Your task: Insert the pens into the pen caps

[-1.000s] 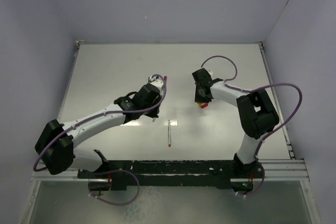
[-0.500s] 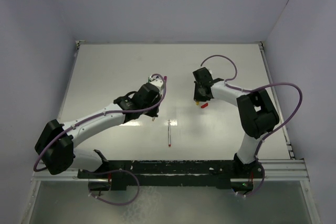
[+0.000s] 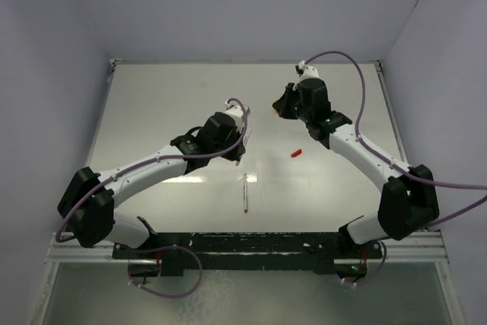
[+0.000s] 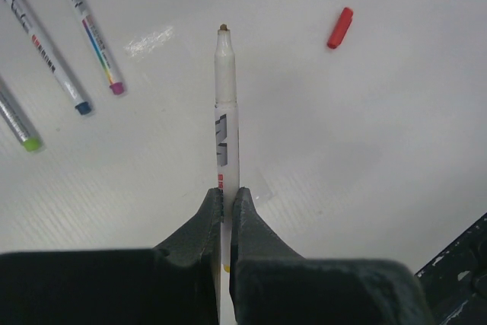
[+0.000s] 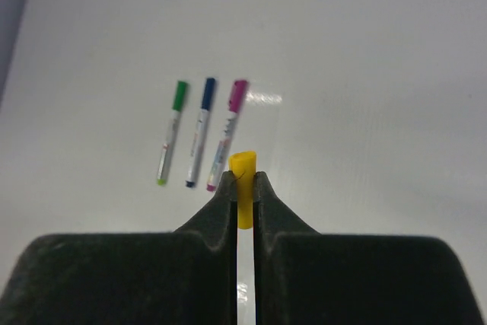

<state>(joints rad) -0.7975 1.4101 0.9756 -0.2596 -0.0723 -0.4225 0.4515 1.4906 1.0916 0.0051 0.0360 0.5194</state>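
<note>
My left gripper (image 4: 226,192) (image 3: 240,156) is shut on a white pen (image 4: 223,89), held above the table with its bare tip pointing away. My right gripper (image 5: 243,180) (image 3: 275,109) is shut on the yellow cap (image 5: 243,169), whose open end sticks out past the fingertips. The red cap (image 3: 296,153) (image 4: 340,27) lies loose on the table between the arms. A pen with a red tip (image 3: 245,194) lies near the front middle. Three capped pens lie side by side: green (image 5: 171,131), blue (image 5: 199,131) and magenta (image 5: 228,135).
The three capped pens also show at the left of the left wrist view, among them the blue one (image 4: 46,51). In the top view they are hidden under the left arm. The table's raised edge (image 3: 396,135) runs along the right side.
My right gripper has lifted off the table by the red cap and moved up and back with the yellow cap. The red cap stays on the table. My left gripper shifted slightly right.
</note>
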